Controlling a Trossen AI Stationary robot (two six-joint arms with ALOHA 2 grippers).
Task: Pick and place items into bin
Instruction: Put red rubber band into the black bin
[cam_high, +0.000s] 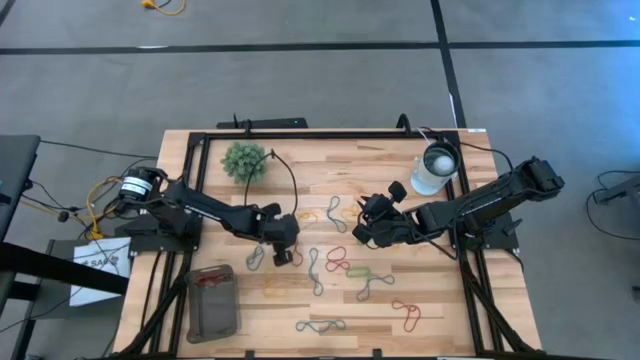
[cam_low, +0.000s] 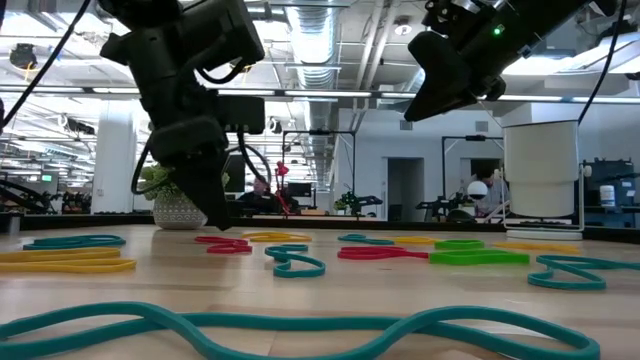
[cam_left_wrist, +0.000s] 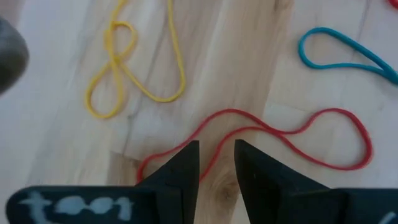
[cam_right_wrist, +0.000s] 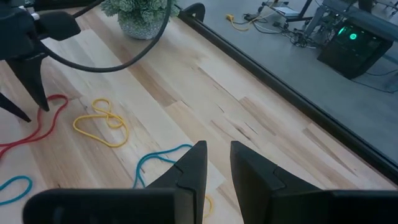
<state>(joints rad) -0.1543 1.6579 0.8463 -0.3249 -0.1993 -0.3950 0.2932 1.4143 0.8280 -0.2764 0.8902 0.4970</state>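
Red band lies on the table beneath the left fingers.

Table: open wood along the front edge right of the bin, crossed only by flat rubber bands. Middle: blocked by left gripper low over a red band, and right gripper raised above the bands. Back edge: plant ball and white lamp, bare wood between them. Perimeter: black frame.
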